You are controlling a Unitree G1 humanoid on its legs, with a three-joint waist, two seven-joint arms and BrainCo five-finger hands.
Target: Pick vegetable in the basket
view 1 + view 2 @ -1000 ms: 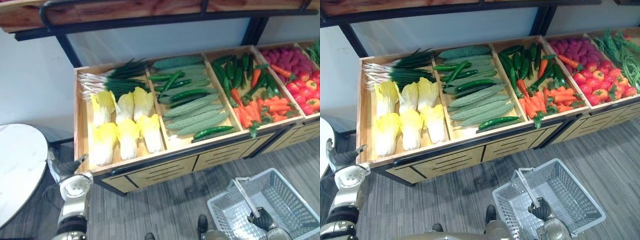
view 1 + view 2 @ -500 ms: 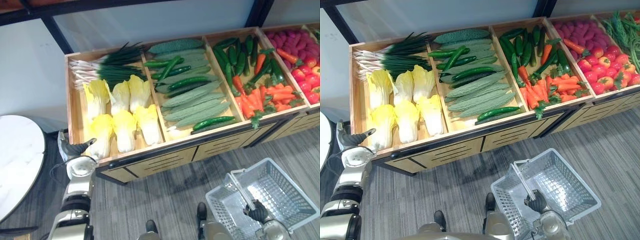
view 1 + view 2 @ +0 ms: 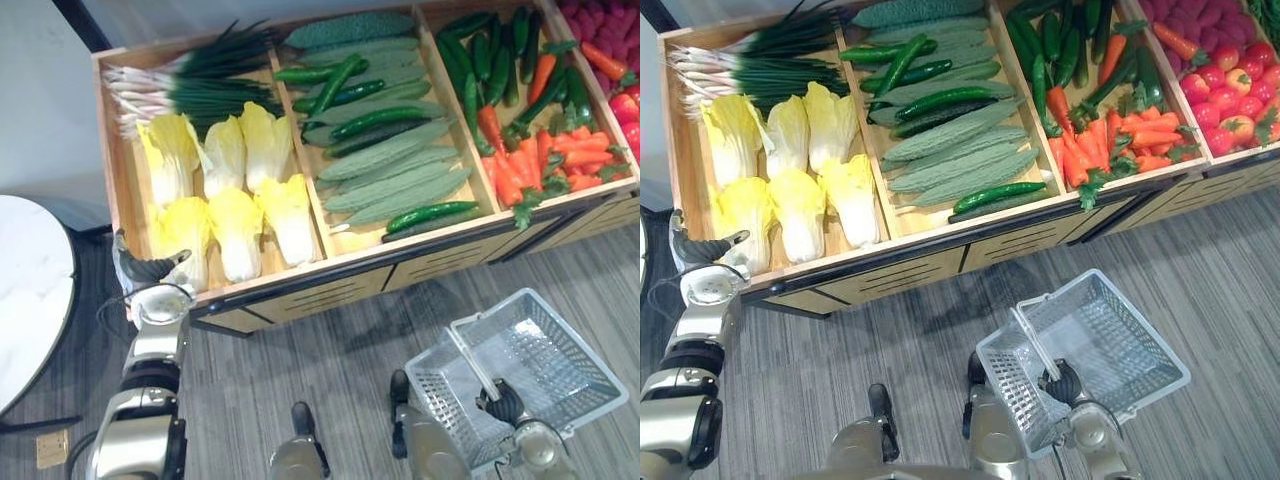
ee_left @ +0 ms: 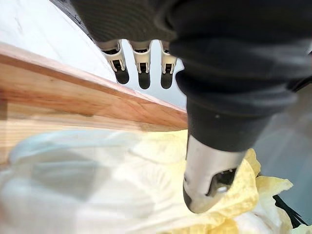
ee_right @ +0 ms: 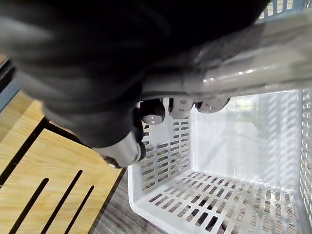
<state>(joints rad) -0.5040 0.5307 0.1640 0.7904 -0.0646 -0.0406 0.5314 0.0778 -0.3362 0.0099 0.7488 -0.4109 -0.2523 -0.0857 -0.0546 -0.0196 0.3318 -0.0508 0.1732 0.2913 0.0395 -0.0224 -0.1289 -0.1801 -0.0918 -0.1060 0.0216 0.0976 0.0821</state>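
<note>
Where right hand (image 3: pixel 500 405) grips, basket handle (image 3: pixel 468 355) is hidden.

A wooden stand (image 3: pixel 320 297) holds cabbages (image 3: pixel 237 230), cucumbers (image 3: pixel 380 120), probably carrots (image 3: pixel 530 165).

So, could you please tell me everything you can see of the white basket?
The basket is rectangular, of white plastic, with latticed walls and a solid bottom, and empty. The right hand has its fingers curled round its pale bar handle. It hangs tilted above the grey floor, in front of the wooden vegetable stand, not touching it.
</note>
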